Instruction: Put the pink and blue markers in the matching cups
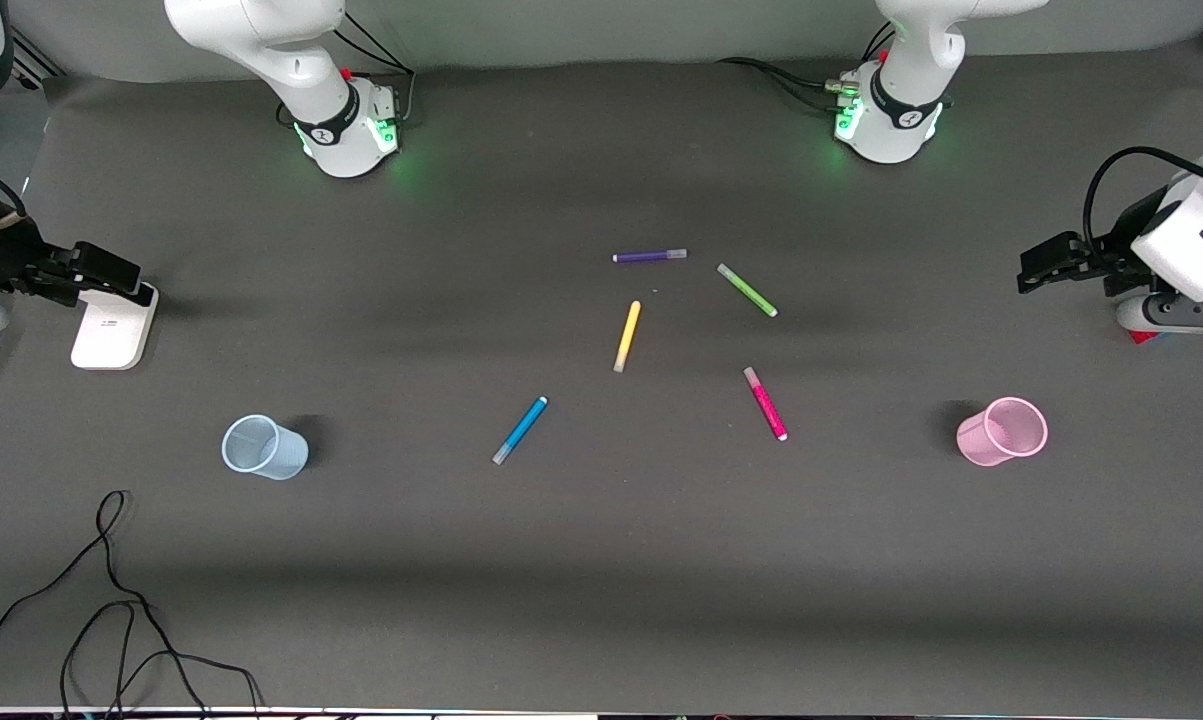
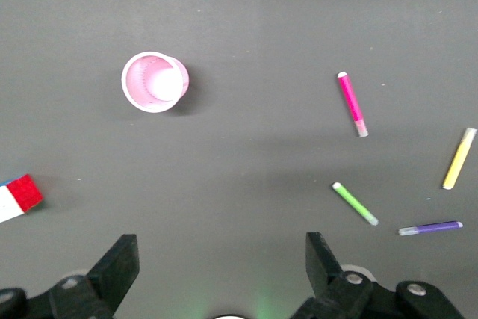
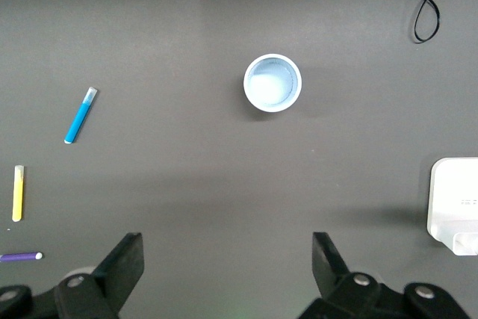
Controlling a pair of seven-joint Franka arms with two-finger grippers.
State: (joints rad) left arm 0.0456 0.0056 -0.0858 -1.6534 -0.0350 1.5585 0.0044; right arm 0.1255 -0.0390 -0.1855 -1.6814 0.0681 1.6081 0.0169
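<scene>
- Neither marker is sitting in a cup yet — the whole task is still waiting to be done, as far as the table shows.
- Lying flat near the table's middle, the blue marker (image 1: 520, 430) and the pink marker (image 1: 766, 403) are resting well apart from each other, the blue one toward the right arm's end, the pink one toward the left arm's end.
- Standing upright and empty, the pale blue cup (image 1: 264, 447) is waiting at the right arm's end and the pale pink cup (image 1: 1003, 431) at the left arm's end, each well apart from its marker.
- Farther from the front camera, the yellow pen (image 1: 627, 336), green pen (image 1: 747, 290) and purple pen (image 1: 650, 256) are lying loose and need no moving.
- Both arms are waiting: the left gripper (image 2: 221, 263) is hanging spread wide and holding nothing over the table's left-arm end, and the right gripper (image 3: 227, 263) is doing likewise over the right-arm end, beside a white box (image 1: 114, 325).
- Cut off at the wrist view's edge, a red-and-white block (image 2: 19, 196) is showing only partly — what it is I cannot tell.
- Trailing off the front view's lower edge, a black cable (image 1: 111, 600) is lying nearer the camera than the blue cup.
</scene>
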